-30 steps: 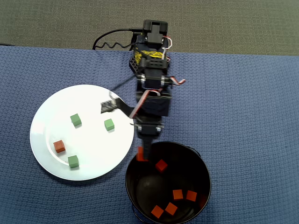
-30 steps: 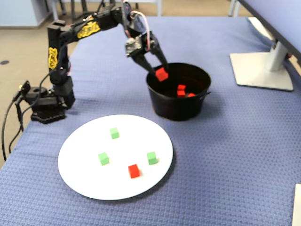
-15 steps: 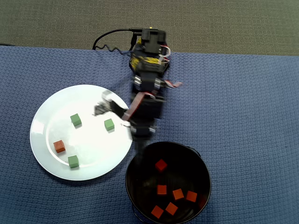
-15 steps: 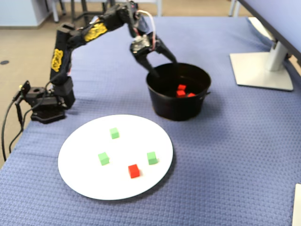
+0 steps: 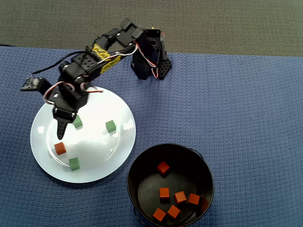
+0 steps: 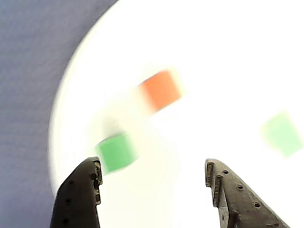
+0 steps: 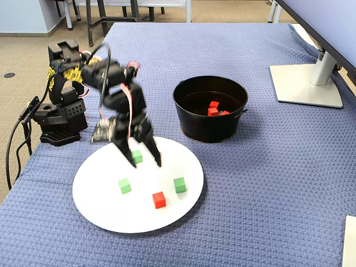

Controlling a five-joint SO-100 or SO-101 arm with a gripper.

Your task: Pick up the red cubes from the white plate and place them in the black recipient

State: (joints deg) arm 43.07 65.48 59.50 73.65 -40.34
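I see my end effector (image 6: 154, 183) spread wide and empty — the two dark fingers (image 6: 78, 194) frame bare plate in the wrist view, with nothing between them. It hangs above the white plate (image 5: 120, 144), tips pointing down; in the fixed view the end effector (image 7: 146, 160) straddles a green cube (image 7: 137, 157), though I cannot tell whether it touches the plate.

On the plate I count one red cube (image 5: 59, 148) near the left rim in the overhead view, and three green cubes: one (image 5: 77, 122) right by the fingertips, one (image 5: 110, 126) toward the right side, one (image 5: 74, 163) just below the red cube. In the wrist view the red cube (image 6: 160, 89) lies ahead of the opening, blurred.

The black recipient (image 5: 208, 170) stands on the desk (image 5: 246, 104) beside the plate, at its lower right in the overhead view. Inside it I make out six red cubes — one (image 5: 163, 167) apart near the top, the rest (image 5: 180, 196) clustered lower down.

The arm's base (image 7: 58, 114) sits at the desk's far edge.
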